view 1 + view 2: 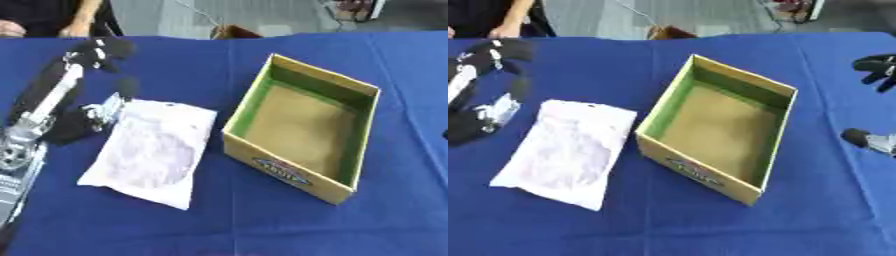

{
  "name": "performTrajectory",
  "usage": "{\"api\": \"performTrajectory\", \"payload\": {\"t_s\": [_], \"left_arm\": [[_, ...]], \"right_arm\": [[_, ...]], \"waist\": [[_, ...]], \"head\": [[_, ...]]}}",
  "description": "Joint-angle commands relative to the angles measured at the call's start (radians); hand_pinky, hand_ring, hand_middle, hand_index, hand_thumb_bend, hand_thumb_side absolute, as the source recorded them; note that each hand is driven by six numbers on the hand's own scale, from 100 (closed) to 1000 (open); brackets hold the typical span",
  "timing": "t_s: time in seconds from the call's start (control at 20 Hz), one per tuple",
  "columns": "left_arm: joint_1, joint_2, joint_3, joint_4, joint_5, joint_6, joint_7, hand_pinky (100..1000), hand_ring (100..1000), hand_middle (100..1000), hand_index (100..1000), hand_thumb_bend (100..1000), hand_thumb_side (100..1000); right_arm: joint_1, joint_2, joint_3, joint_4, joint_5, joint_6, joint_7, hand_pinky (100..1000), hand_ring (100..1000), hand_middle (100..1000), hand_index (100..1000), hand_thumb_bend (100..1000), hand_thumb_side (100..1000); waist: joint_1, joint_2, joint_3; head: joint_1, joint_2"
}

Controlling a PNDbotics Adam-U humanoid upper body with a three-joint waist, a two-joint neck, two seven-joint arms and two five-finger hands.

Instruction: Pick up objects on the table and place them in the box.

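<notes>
A flat white pouch lies on the blue cloth, left of the box. The open cardboard box is yellow outside and green inside, with a bare brown floor and nothing in it. My left arm comes in from the lower left, and its black hand hangs over the far left of the table, beyond the pouch. A small silver and pale blue thing shows at the pouch's upper left corner, beside dark parts of the arm. My right hand stays at the right edge, open, well clear of the box.
The blue cloth covers the whole table. A brown object sits just past the far edge. Bare cloth lies in front of the box and the pouch, and between the box and my right hand.
</notes>
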Motion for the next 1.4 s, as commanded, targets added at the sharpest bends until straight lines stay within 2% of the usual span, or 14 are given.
{"api": "performTrajectory", "payload": {"t_s": [0.05,0.2,0.5,1.1,1.4], "left_arm": [[-0.015,0.135,-0.053,-0.013,-0.116,-0.055,-0.06,779,834,862,898,525,864],[-0.028,0.167,-0.077,-0.013,-0.111,-0.064,-0.093,779,835,859,893,519,874],[-0.043,0.175,-0.096,-0.011,-0.077,-0.07,-0.155,777,831,862,896,516,896],[-0.072,0.192,-0.107,-0.009,-0.001,-0.072,-0.19,756,820,862,895,493,909],[-0.159,0.162,-0.151,0.057,-0.008,-0.079,-0.203,688,762,862,898,496,899]], "right_arm": [[-0.016,-0.03,-0.013,-0.007,0.003,0.0,0.003,655,758,882,930,621,647],[-0.016,-0.031,-0.012,-0.007,0.002,0.0,0.004,656,758,882,930,622,646],[-0.022,-0.033,-0.01,-0.007,0.003,-0.001,0.005,656,758,882,930,625,646],[-0.021,-0.032,-0.011,-0.007,0.003,0.001,0.006,655,757,882,930,633,643],[-0.024,-0.028,-0.007,-0.006,0.002,0.0,0.01,655,757,882,930,638,641]], "waist": [[0.0,-0.015,-0.004],[-0.001,-0.013,-0.005],[-0.001,-0.012,-0.007],[0.0,-0.013,-0.01],[-0.004,-0.015,-0.016]], "head": [[0.012,0.0],[0.013,0.0],[0.017,0.0],[0.022,0.0],[0.031,0.0]]}}
